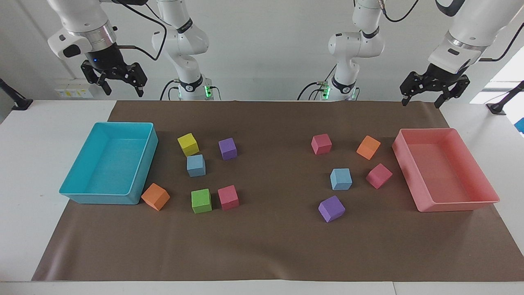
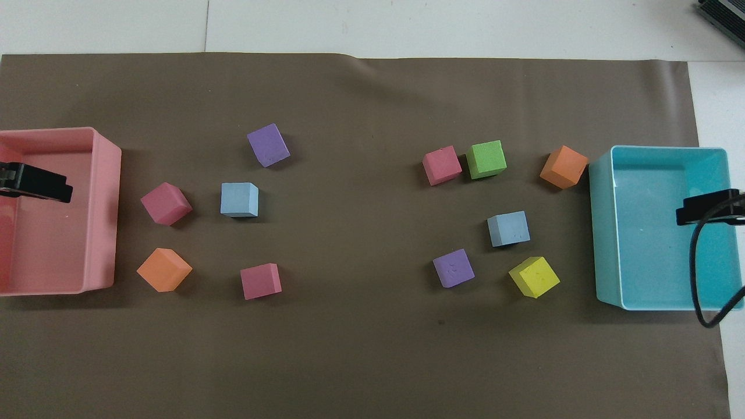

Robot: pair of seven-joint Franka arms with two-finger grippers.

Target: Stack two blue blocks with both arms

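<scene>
Two light-blue blocks lie apart on the brown mat. One blue block [image 1: 196, 165] [image 2: 508, 228] sits toward the right arm's end, beside a yellow cube [image 1: 188, 144]. The other blue block [image 1: 341, 179] [image 2: 239, 199] sits toward the left arm's end, beside a pink cube [image 1: 379, 175]. My right gripper [image 1: 124, 92] [image 2: 707, 208] is open and empty, raised over the turquoise tray [image 1: 135, 196]. My left gripper [image 1: 421, 102] [image 2: 36, 184] is open and empty, raised over the pink tray [image 1: 425, 203]. Both arms wait.
Loose cubes surround the blue blocks: purple [image 1: 227, 148], green [image 1: 201, 200], pink [image 1: 228, 197] and orange [image 1: 155, 196] toward the right arm's end; pink [image 1: 321, 144], orange [image 1: 368, 147] and purple [image 1: 331, 208] toward the left arm's end.
</scene>
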